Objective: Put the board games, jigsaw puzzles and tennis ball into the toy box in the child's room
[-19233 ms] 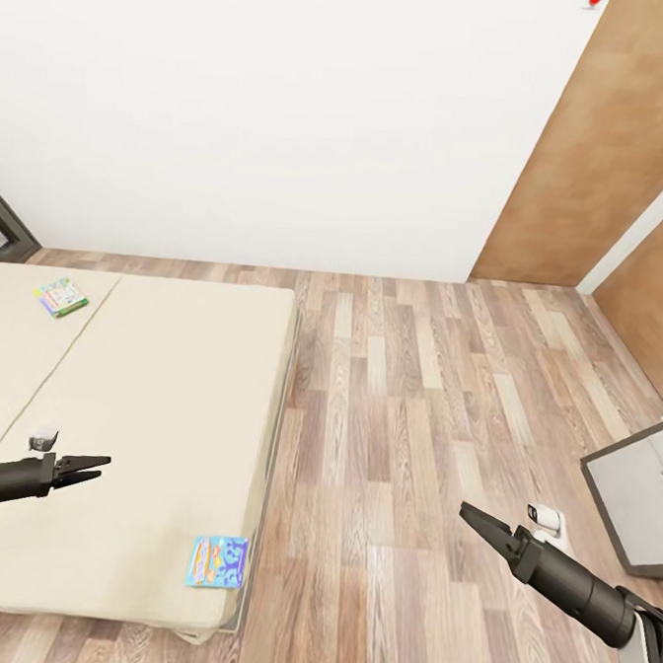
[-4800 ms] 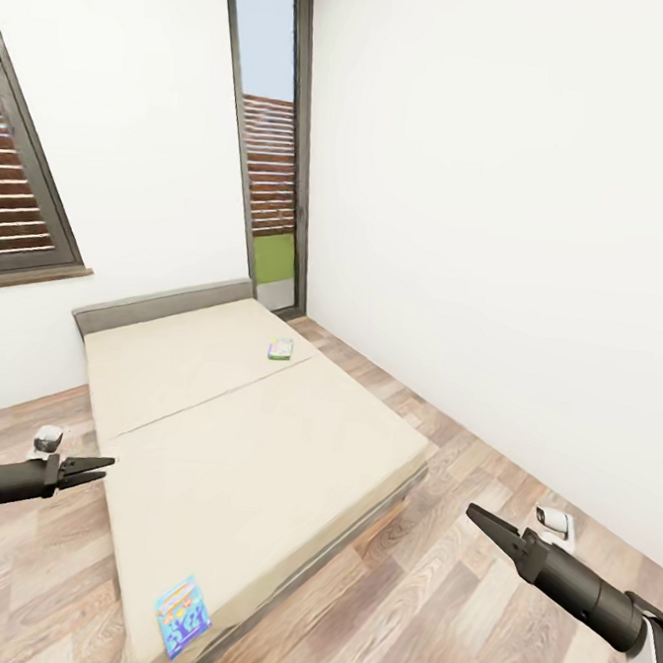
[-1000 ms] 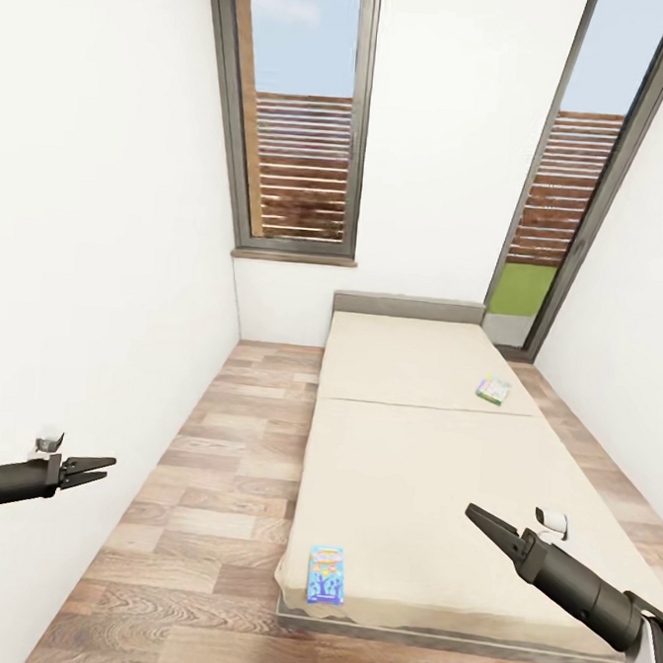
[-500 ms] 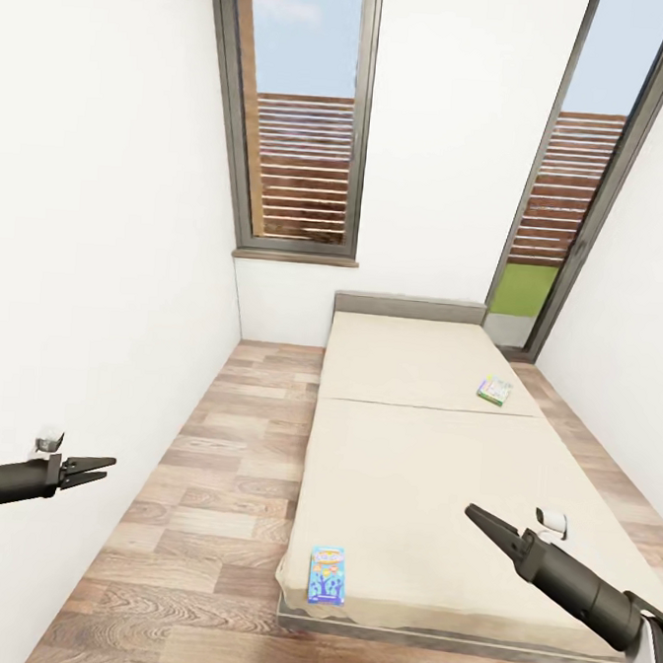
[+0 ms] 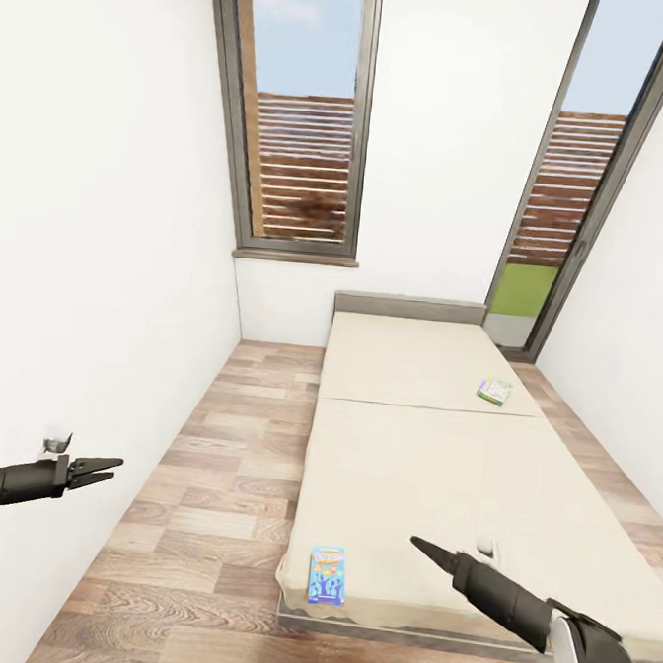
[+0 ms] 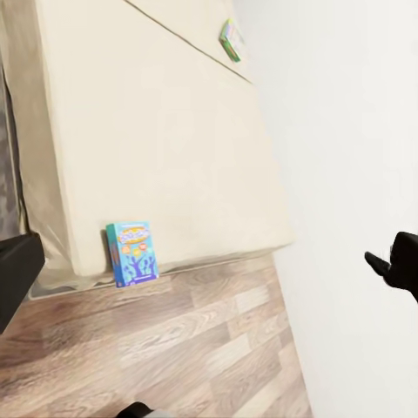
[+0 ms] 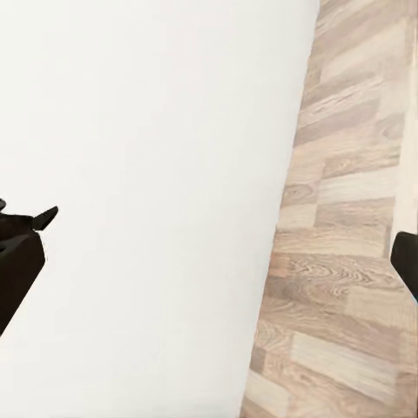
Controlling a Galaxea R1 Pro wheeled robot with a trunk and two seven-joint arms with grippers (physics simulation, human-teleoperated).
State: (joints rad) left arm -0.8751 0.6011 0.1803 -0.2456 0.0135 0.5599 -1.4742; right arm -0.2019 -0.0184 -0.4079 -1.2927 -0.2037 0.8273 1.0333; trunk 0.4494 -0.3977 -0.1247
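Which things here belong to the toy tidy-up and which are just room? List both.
Part of the job:
- blue board game at the bed's near corner
- pale green board game farther up the bed
- bed they lie on
- right pincer, nearest the blue game

Just the room:
- tall windows
- wood-plank floor
- white walls

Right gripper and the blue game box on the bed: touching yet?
Apart. The head view shows the right gripper hovering over the bed, with bare mattress between its tip and the blue game box at the foot edge.
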